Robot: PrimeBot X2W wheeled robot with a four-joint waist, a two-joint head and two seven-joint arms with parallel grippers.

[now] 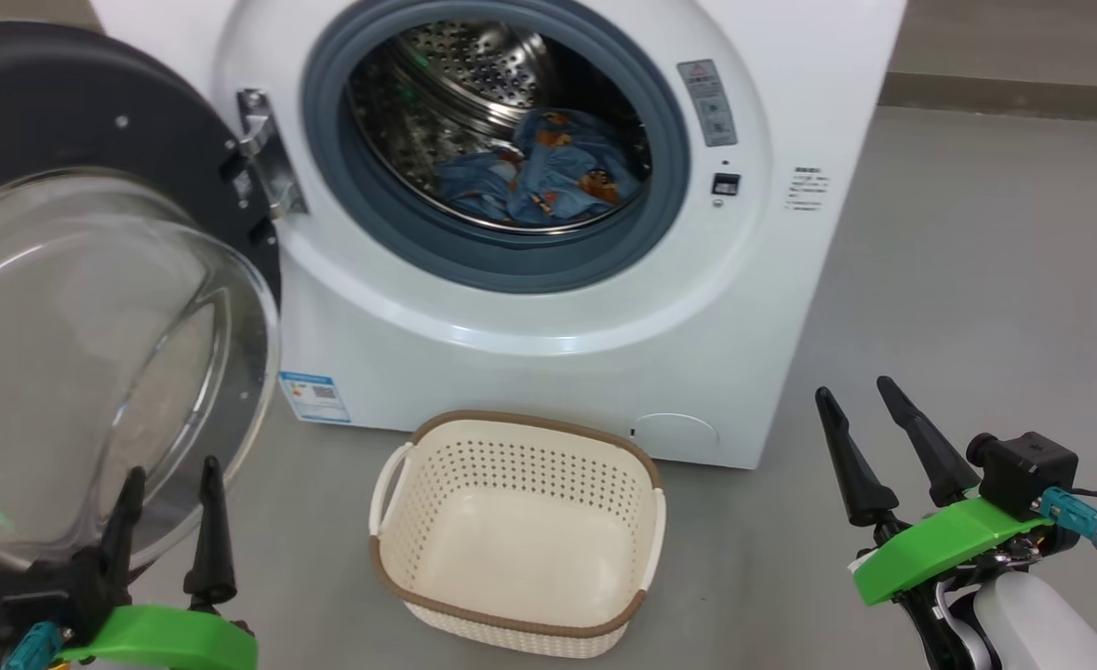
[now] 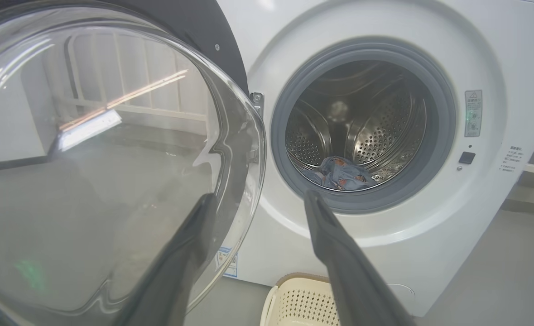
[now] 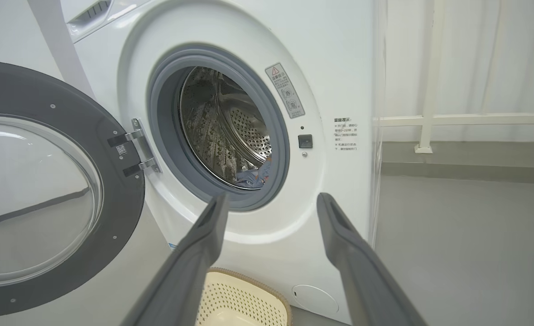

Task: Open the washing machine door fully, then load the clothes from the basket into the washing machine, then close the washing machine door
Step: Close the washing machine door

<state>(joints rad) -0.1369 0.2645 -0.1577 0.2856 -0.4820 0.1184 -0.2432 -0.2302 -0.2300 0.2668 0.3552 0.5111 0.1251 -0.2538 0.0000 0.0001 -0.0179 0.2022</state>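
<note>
The place looks like a laundry corner in a plain indoor room; whether it is a home or a test space cannot be told. A big white front-loading washing machine (image 1: pixel 548 354) stands directly on a smooth grey floor (image 1: pixel 976 279). Its door (image 1: pixel 92 279) stands open, printed blue clothes (image 1: pixel 539 177) lie in the steel drum (image 1: pixel 474 74), and a small perforated basket (image 1: pixel 520 521) sits in front. Beside the machine run a white rail (image 3: pixel 452 120), pale curtain-like panels (image 3: pixel 497 54) and a low grey skirting (image 3: pixel 466 167).

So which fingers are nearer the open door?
The left fingers, close beside the door; the right fingers are on the far side of the basket, well away from it.
</note>
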